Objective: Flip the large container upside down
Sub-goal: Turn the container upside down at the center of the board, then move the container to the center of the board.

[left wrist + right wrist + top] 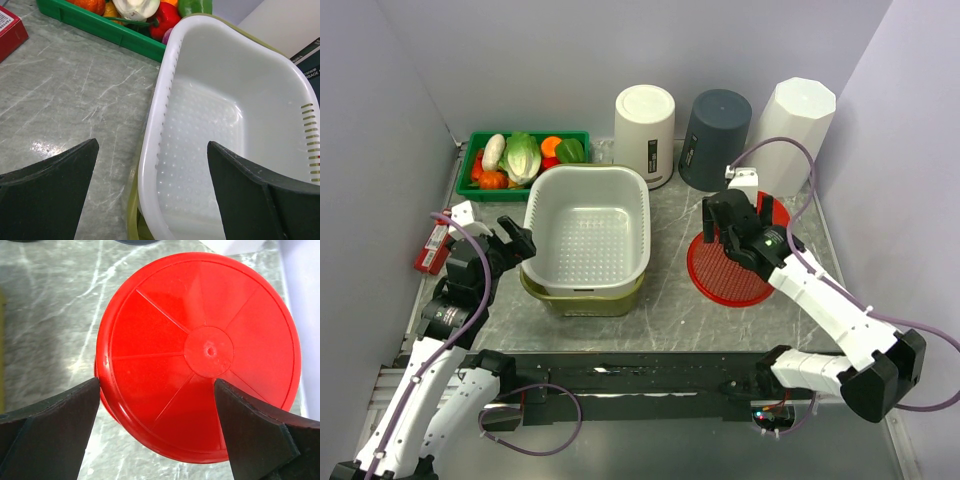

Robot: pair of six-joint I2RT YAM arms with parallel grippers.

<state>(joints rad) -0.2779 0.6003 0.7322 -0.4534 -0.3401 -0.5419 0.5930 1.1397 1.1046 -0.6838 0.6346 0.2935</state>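
white tub (588, 235) sits mouth-up mid-table, nested in an olive basin (582, 303), long axis running away from the arms. left gripper (152, 144) is nearer, spread wide beside its left rim, contact unclear. right gripper (156, 384) gapes empty over a red dish (720, 280).

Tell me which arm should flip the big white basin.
Left. The left claw is open beside the rim of the white basin, both fingers outside. The right claw hangs open over the red disc, apart from it.
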